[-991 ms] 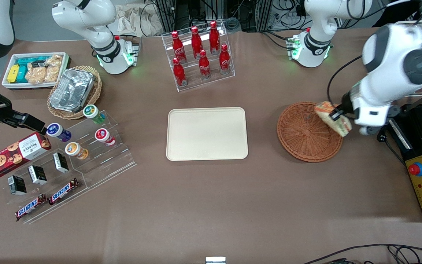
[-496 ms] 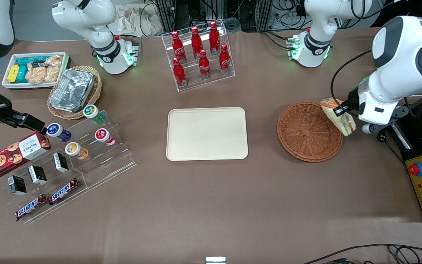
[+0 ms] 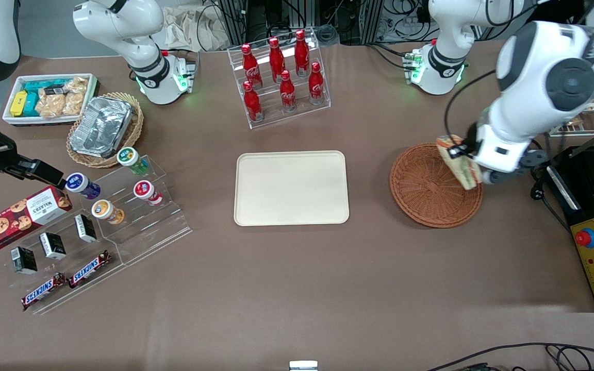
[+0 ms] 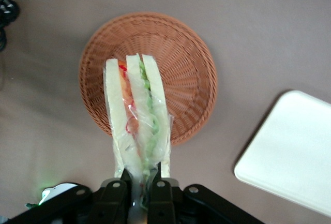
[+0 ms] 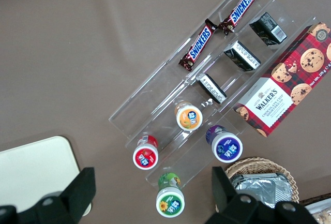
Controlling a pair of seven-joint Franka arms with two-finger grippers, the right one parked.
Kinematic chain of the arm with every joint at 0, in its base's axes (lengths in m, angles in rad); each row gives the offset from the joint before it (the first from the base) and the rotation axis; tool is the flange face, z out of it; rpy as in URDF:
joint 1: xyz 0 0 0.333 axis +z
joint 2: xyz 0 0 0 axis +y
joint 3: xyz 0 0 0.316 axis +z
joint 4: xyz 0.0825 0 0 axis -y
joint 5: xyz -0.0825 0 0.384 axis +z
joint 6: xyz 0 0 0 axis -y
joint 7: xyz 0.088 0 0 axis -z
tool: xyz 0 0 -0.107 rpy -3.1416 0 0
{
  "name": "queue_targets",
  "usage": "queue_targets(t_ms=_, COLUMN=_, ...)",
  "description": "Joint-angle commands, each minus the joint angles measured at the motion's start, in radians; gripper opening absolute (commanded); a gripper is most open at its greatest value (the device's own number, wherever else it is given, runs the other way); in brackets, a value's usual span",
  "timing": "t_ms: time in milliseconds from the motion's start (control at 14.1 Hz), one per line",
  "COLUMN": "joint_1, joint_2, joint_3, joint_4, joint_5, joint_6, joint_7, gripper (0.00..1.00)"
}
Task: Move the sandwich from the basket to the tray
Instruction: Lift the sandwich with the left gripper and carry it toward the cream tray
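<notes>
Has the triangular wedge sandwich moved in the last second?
Yes. The triangular wedge sandwich, clamped in the gripper, shifted over the round reddish-brown wicker basket, toward the cream rectangular tray.

surface: brown table (image 3: pixel 286 288) | edge: black cables (image 3: pixel 534 353) | top: dark equipment racks (image 3: pixel 276 18), tangled wiring

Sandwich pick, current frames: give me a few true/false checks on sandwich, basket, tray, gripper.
1. The gripper is shut on the sandwich. True.
2. The sandwich lies flat on the basket floor. False: it is held in the air above the basket, which has nothing in it.
3. The tray has nothing on it. True.
4. The sandwich is already over the tray. False: it hangs over the basket's rim on the working arm's side, well short of the tray.
5. The sandwich is wrapped in clear film. True.
</notes>
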Motion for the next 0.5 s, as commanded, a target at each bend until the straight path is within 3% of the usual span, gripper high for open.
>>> queue_targets(t_ms=0, joint_1=-0.058, joint_2=0.033, joint_3=-0.042, joint_4=0.019, joint_5=0.004, joint_6=0.015, joint_7=-0.009, gripper=0.0)
queue_targets(t_ms=212, joint_1=-0.188, joint_2=0.072, joint_3=-0.042, joint_4=0.013, joint_5=0.0, joint_6=0.058, joint_7=-0.056, gripper=0.0)
queue_targets(t_ms=425, joint_1=-0.247, joint_2=0.14, joint_3=-0.051, joint_4=0.013, joint_5=-0.034, joint_6=0.166, joint_7=-0.11, gripper=0.0)
